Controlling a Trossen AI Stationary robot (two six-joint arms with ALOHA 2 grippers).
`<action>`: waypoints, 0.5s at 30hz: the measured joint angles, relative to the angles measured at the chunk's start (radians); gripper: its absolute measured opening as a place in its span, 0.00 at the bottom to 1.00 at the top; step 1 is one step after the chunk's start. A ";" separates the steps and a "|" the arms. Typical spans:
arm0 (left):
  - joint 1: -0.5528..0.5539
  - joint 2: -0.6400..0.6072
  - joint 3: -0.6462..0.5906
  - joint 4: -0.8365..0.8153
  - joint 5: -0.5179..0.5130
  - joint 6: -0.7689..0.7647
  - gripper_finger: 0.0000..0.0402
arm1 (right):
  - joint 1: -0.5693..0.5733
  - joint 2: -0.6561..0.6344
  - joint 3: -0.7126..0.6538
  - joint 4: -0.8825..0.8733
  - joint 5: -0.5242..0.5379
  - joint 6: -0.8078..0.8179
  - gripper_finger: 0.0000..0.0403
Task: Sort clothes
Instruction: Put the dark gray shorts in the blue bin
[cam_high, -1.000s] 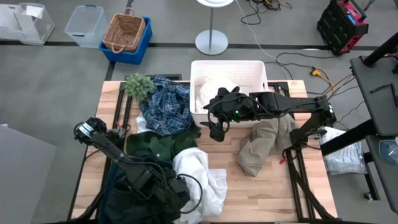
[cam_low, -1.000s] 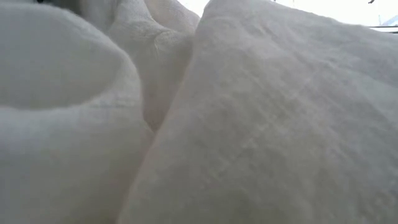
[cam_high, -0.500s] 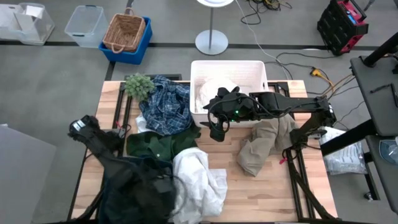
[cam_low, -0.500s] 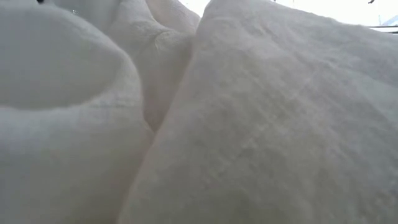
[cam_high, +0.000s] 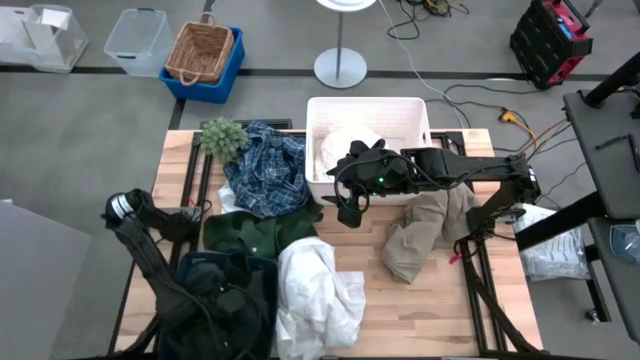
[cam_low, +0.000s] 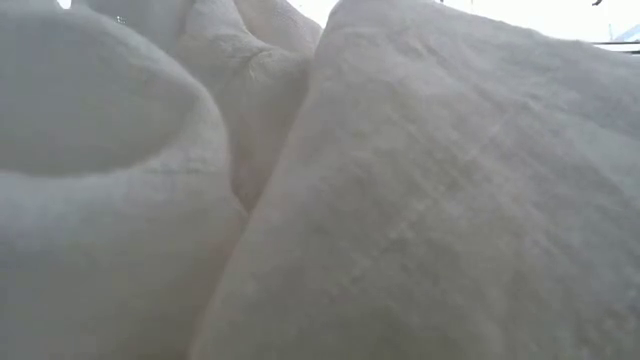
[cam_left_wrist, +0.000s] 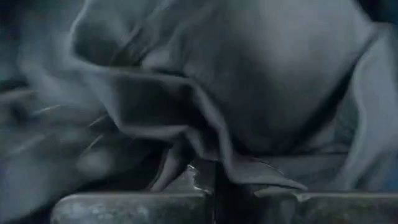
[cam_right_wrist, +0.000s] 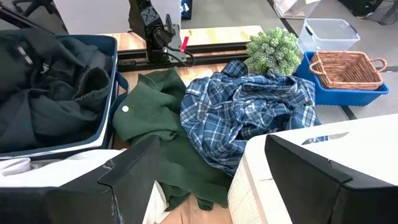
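From above, the left gripper (cam_high: 222, 300) is buried in the dark grey garment (cam_high: 215, 305) at the table's near-left corner; only its wrist cam shows the fingers (cam_left_wrist: 130, 205) clenched on a fold of that cloth. Right gripper (cam_high: 348, 207) hangs w/ jaws spread, holding nothing, by the white bin (cam_high: 415, 112). Its cam shows a blue bin (cam_right_wrist: 111, 74) around the dark clothes. Plaid shirt (cam_high: 266, 170) and green shirt (cam_high: 248, 232) lie mid-left, tan one (cam_high: 420, 235) right. Low cam: only white cloth (cam_low: 400, 200).

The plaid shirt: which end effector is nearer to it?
Right. The right end effector hovers just beside the plaid shirt; the left end effector is farther, down in dark clothes.
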 joint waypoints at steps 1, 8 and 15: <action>0.000 0.000 -0.045 0.063 0.001 -0.008 0.00 | 0.000 0.000 0.000 0.000 0.000 0.000 0.70; 0.004 -0.011 -0.202 0.272 0.043 -0.098 0.00 | 0.000 0.000 0.000 0.000 0.000 0.008 0.68; 0.004 -0.032 -0.051 0.077 0.032 -0.101 0.00 | 0.000 0.000 0.000 -0.013 -0.040 0.029 0.73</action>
